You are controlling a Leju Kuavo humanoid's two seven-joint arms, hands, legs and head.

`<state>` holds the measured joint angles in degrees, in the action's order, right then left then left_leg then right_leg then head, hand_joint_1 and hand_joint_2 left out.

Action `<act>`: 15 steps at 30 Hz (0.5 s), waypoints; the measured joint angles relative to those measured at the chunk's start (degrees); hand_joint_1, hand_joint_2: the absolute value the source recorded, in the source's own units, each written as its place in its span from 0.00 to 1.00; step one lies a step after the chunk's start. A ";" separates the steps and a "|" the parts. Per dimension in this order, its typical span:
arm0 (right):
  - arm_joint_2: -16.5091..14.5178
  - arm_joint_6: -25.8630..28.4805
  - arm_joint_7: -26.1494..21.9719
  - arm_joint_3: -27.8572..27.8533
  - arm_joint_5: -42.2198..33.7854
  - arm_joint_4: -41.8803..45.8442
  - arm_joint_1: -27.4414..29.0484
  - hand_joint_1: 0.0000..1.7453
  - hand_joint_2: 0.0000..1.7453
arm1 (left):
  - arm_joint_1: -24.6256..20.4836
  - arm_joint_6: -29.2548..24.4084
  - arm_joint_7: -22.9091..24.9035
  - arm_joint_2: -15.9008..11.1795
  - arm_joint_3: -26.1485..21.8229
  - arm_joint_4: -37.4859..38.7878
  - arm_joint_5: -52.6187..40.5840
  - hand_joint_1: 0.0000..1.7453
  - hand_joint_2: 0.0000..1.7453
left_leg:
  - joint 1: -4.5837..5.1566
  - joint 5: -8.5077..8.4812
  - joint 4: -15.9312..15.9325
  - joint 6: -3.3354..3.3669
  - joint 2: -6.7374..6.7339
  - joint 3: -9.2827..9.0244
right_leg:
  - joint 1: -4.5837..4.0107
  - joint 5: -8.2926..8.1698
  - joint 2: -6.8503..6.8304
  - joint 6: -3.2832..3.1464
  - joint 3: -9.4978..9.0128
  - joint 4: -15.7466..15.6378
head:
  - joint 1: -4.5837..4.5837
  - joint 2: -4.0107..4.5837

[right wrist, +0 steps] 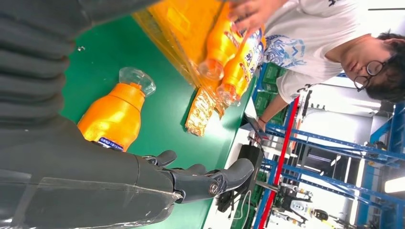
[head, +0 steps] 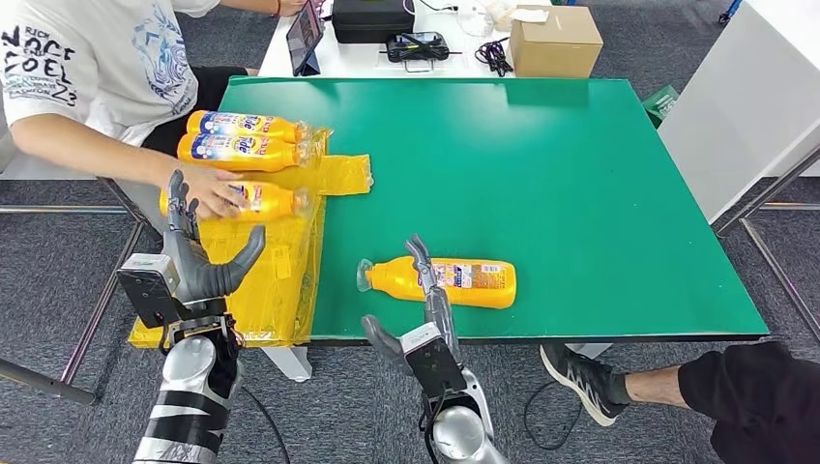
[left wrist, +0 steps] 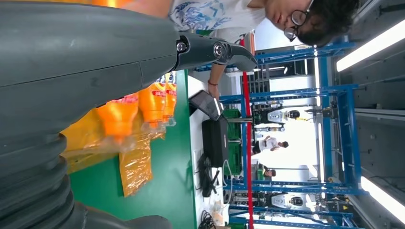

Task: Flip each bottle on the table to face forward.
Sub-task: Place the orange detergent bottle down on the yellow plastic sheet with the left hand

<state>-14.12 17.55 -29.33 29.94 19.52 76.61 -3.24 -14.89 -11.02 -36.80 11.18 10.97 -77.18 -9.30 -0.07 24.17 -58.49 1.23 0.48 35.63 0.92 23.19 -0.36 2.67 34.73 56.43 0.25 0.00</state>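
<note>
An orange bottle (head: 464,281) lies on its side near the front edge of the green table (head: 580,193), its clear cap pointing left. My right hand (head: 428,307) reaches over it with fingers stretched out and apart, holding nothing; the right wrist view shows the bottle (right wrist: 112,117) just beside the hand (right wrist: 119,181). My left hand (head: 193,256) is raised and open above a yellow plastic wrap (head: 280,271) at the table's left edge. Three more orange bottles (head: 247,150) lie on the wrap. A person's hand (head: 218,190) rests on the nearest one (head: 266,201).
The person sits at the far left, an arm reaching across the wrap close to my left hand. A cardboard box (head: 554,41), a black case (head: 372,19), a tablet (head: 305,37) and cables (head: 416,45) stand behind the table. Someone's leg and shoe (head: 580,382) lie at front right.
</note>
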 joint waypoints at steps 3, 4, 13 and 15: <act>0.02 0.38 0.16 -0.30 0.35 0.03 0.08 0.00 1.00 | 0.14 2.69 1.28 0.25 -0.20 0.33 2.62 0.00 1.00 | 0.00 0.00 0.00 0.00 0.00 0.00 | 0.00 0.00 0.00 0.00 0.00 0.00 | 0.01 0.00; 0.10 0.58 0.49 -0.52 0.81 0.17 0.15 0.00 1.00 | 0.34 4.31 2.38 0.40 -0.26 0.36 4.46 0.00 1.00 | 0.00 0.00 0.00 0.00 0.00 0.00 | 0.00 0.00 0.00 0.00 0.00 0.00 | 0.01 0.00; 7.06 -1.59 13.73 -6.65 15.47 2.23 -1.17 0.00 1.00 | 6.10 11.84 7.78 1.19 -0.23 0.74 10.46 0.00 1.00 | 0.11 0.02 0.00 0.03 0.01 0.04 | 0.07 -0.01 -0.01 0.01 -0.01 -0.02 | 0.01 0.00; 9.21 -3.62 16.32 -8.67 18.10 2.27 -2.60 0.00 1.00 | 7.54 11.41 7.43 1.18 -0.15 0.74 7.71 0.00 1.00 | 0.13 0.02 -0.01 0.04 0.01 0.04 | 0.08 -0.01 -0.01 0.02 0.00 -0.03 | 0.00 0.00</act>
<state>-4.91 13.93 -13.02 21.27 37.62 78.88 -5.83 -7.35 0.39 -29.37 12.35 10.82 -76.43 -1.58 0.06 24.19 -58.50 1.27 0.49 35.67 1.00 23.18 -0.36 2.69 34.72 56.41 0.25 0.00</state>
